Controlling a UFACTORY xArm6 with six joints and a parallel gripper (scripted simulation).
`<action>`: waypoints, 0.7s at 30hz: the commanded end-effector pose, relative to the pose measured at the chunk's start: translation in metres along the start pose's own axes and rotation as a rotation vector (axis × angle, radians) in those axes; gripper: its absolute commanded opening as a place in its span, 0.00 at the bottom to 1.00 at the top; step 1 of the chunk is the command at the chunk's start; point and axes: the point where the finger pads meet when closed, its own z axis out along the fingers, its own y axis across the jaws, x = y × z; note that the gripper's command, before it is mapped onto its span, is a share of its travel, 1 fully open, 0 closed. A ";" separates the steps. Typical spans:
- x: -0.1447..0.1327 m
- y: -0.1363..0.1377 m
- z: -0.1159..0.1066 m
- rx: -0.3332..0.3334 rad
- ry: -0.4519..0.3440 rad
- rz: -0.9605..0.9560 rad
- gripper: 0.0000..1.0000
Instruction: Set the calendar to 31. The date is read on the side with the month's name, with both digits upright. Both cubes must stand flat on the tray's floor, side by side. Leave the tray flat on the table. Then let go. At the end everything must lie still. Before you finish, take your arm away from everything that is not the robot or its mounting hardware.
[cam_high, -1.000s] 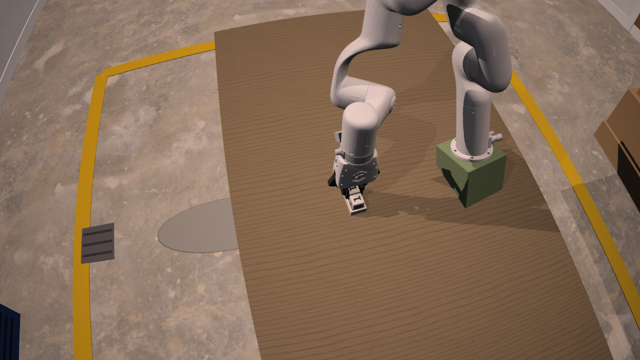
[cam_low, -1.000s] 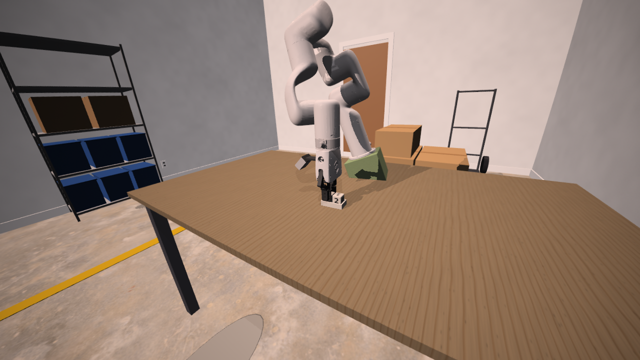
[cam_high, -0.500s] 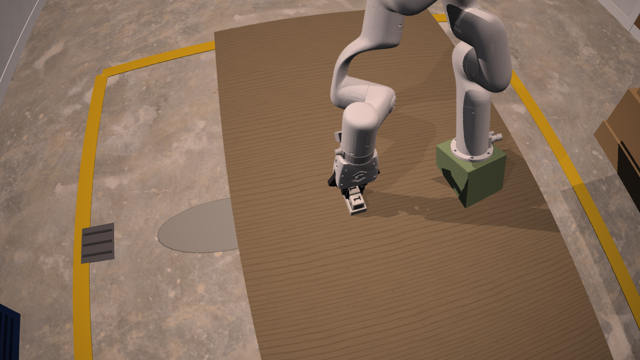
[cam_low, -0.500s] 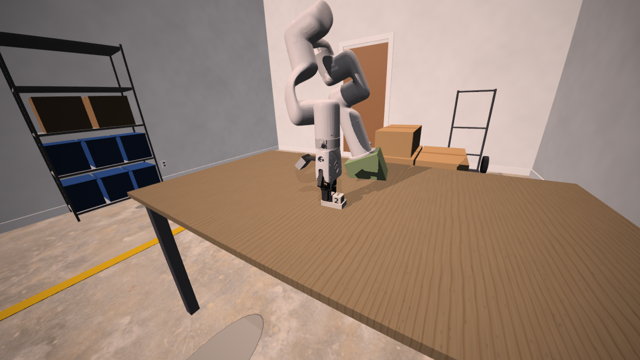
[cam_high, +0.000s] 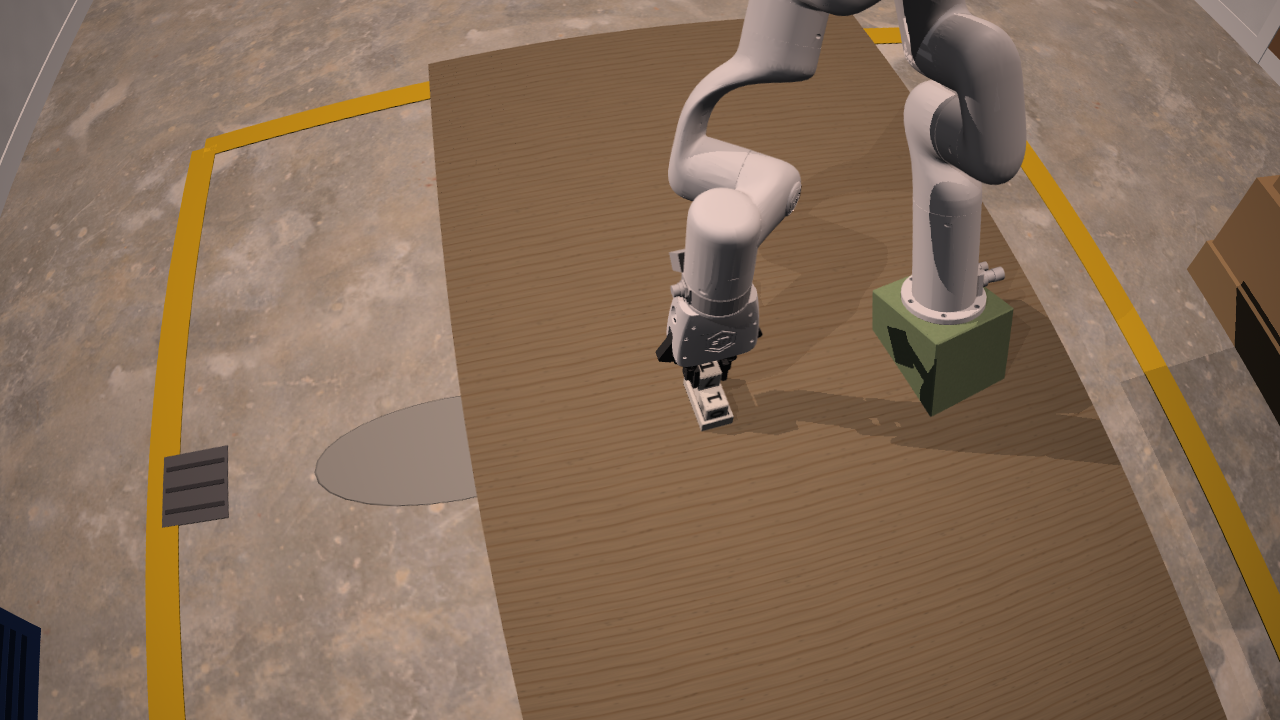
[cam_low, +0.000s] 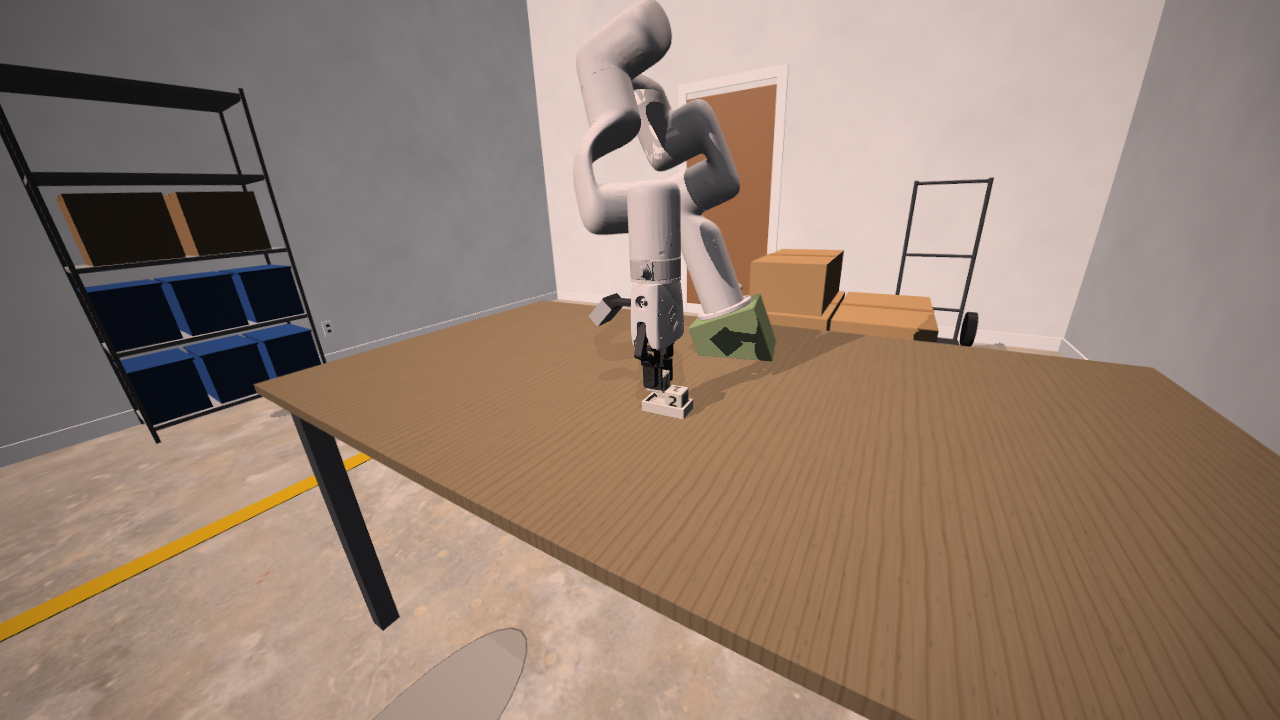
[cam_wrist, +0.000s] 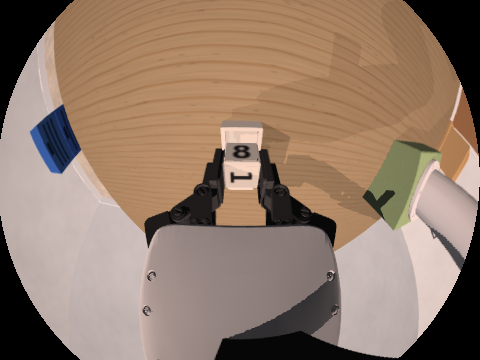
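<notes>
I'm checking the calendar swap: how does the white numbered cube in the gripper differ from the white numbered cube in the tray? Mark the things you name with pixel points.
The gripped cube (cam_high: 709, 376) (cam_wrist: 241, 172) is raised between the fingers of the gripper (cam_high: 709, 368) (cam_low: 658, 379) (cam_wrist: 241, 161); the tray cube (cam_high: 713, 405) (cam_low: 677, 396) sits ungripped.
The gripped cube shows 8 and 1; the tray cube shows 1 and 2.
Both carry black digits.

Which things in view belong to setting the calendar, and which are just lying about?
Belongs to the job:
- tray
- cube in the pincer
- cube in the tray
- pincer, shut on its cube

Just lying about:
- cardboard boxes
- hand truck
- shelf unit
</notes>
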 end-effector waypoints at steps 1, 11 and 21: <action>0.001 -0.001 -0.042 -0.001 0.000 0.000 0.27; 0.001 -0.001 -0.076 -0.001 0.000 0.000 0.27; 0.020 -0.003 -0.074 -0.001 -0.002 0.057 0.27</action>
